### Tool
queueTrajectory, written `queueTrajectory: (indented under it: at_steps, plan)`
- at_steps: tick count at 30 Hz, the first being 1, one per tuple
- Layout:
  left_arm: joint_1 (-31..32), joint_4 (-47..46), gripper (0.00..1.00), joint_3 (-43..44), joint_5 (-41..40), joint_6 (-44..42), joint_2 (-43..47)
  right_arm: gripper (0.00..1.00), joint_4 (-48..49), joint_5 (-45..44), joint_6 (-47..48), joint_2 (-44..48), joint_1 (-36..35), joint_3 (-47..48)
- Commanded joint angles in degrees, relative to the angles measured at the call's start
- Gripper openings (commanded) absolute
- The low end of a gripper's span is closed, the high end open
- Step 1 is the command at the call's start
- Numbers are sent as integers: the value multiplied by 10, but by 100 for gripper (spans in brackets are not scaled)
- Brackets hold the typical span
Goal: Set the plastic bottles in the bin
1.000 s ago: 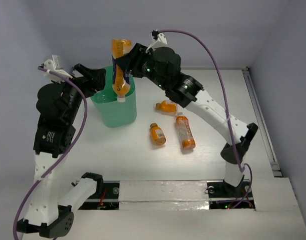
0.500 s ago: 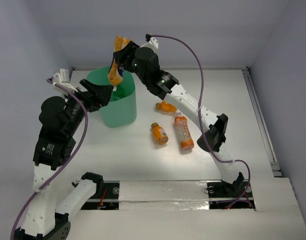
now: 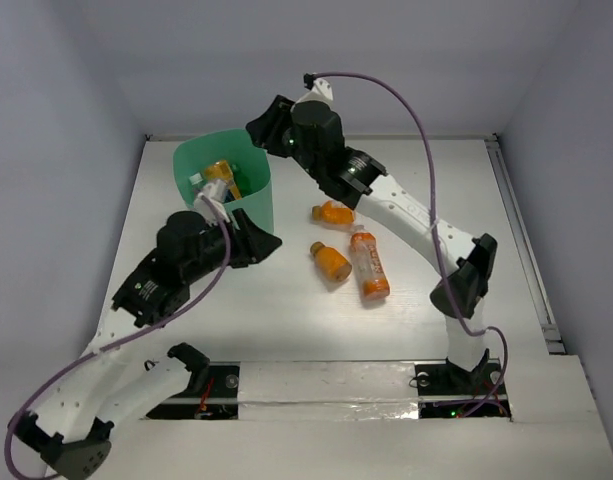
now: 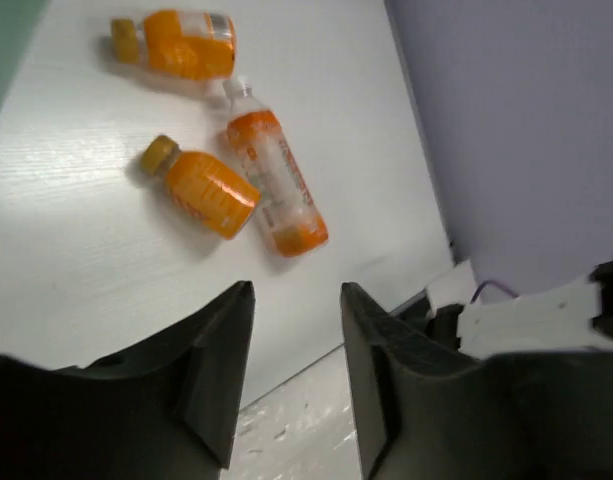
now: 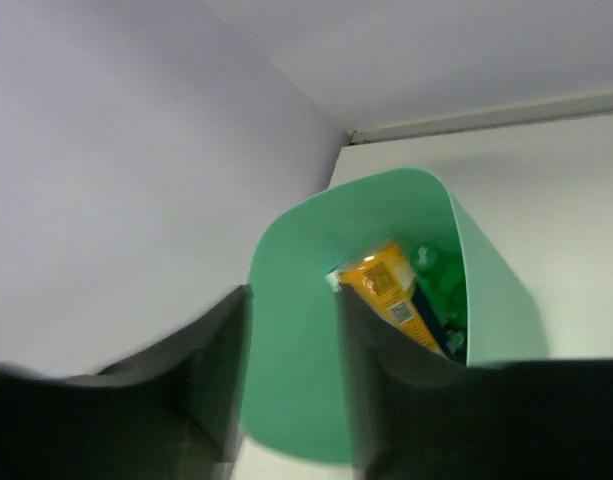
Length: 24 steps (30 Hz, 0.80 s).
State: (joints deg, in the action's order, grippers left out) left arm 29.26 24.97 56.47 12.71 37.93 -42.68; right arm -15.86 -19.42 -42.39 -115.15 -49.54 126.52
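The mint-green bin (image 3: pixel 248 210) stands at the back left. A large orange-label bottle (image 3: pixel 221 176) lies inside it. The right wrist view shows that bottle (image 5: pixel 390 288) beside a green bottle (image 5: pixel 442 282) within the bin's wall (image 5: pixel 306 390). My right gripper (image 3: pixel 258 130) hovers over the bin's far right rim, open and empty (image 5: pixel 291 305). Three orange bottles lie on the table: one at the back (image 3: pixel 333 212), a short one (image 3: pixel 331 260) and a long one (image 3: pixel 369 264). My left gripper (image 3: pixel 271 243) is by the bin's front right side, open and empty (image 4: pixel 296 300), and faces those bottles (image 4: pixel 201 190).
The back wall rises just behind the bin. A raised rail (image 3: pixel 521 240) runs along the table's right edge. A metal strip with both arm bases (image 3: pixel 326 385) crosses the near edge. The right arm's purple cable (image 3: pixel 426 130) arcs above the table.
The orange bottle left my right gripper and dropped into the bin; its jaws widened. My left arm swung from the bin's left side down to its front right, jaws narrowing.
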Motion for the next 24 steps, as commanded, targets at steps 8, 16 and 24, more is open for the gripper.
queueTrajectory:
  at_steps: [8, 16, 24]
  plan:
    - [208, -119, 0, -112, -166, 129, -115, 0, 44, 21, 93, 321, 44, -395]
    - [215, -200, 79, -133, -172, 202, -236, 18, -82, 48, 67, 535, 106, -684]
    - [209, -280, 93, -86, -161, 262, -388, 94, -104, 101, 71, 530, 163, -781]
